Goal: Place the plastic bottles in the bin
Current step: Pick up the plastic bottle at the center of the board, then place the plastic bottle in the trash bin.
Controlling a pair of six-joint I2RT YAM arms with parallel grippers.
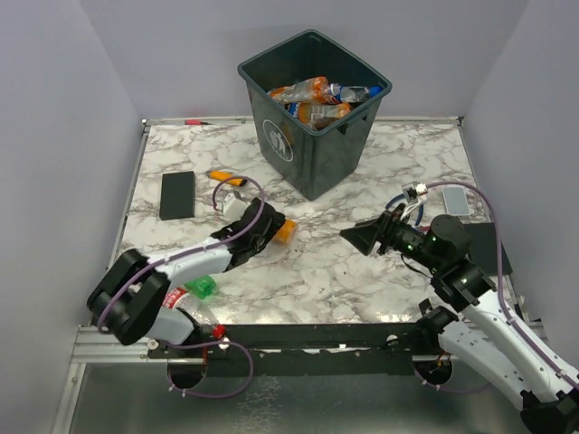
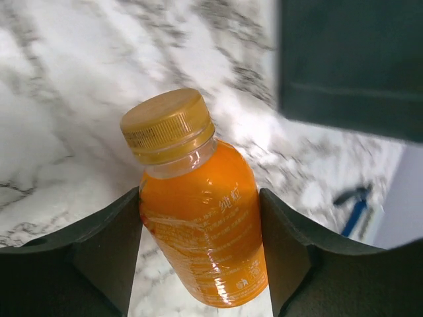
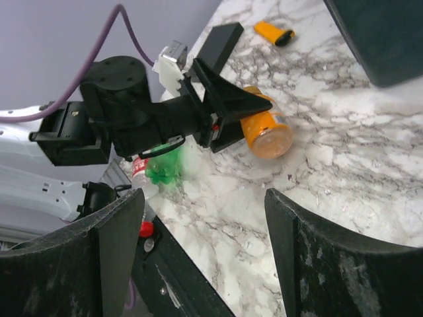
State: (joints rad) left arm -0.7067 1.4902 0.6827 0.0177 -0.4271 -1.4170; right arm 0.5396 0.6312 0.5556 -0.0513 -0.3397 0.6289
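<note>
One orange bottle (image 2: 198, 231) is held just above the table (image 2: 59, 99) near the bin (image 1: 312, 149), with our left gripper (image 2: 200, 198) clamped across its middle. We judge it full, heavy and slick. Our right gripper (image 3: 203, 198) hangs spread, empty.

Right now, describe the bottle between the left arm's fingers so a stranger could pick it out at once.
Start at the dark bin at the back of the marble table and come forward to the left gripper. The bottle held between its fingers is orange with a gold cap, unlike the crumpled green bottle nearer the front edge.
</note>
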